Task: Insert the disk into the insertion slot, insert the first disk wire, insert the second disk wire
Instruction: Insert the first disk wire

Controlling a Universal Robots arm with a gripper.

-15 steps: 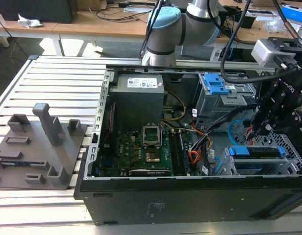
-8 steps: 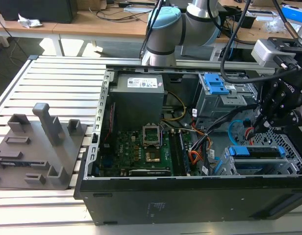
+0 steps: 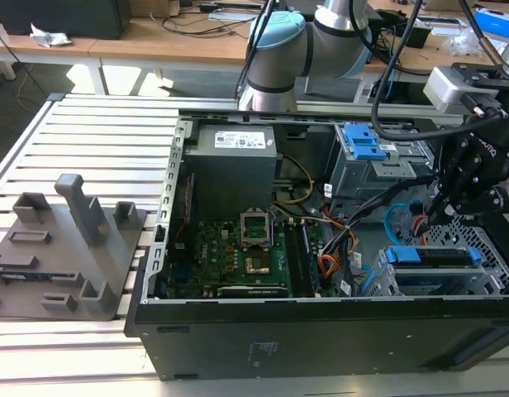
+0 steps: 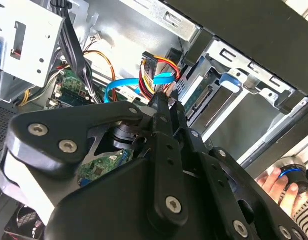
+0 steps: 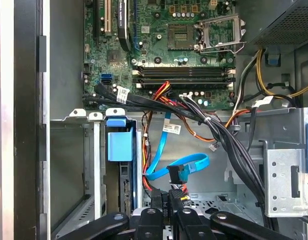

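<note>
**Gripper pinches a wire plug beside the seated disk**

The disk [image 3: 420, 256] in its blue caddy sits inside the insertion slot [image 3: 486, 252] – the perforated grey cage in the near corner of the open computer case [image 3: 238, 331], at the exterior view's right. The gripper [image 3: 436, 213] hangs just above the far side of this cage. In the first wrist view its fingers are narrow and pinch a black wire connector [image 5: 161, 202] with red and yellow wires. A blue data cable [image 5: 186, 162] curls just beyond it. In the second wrist view a person's hand [image 4: 281, 187] rests outside the case.
</note>
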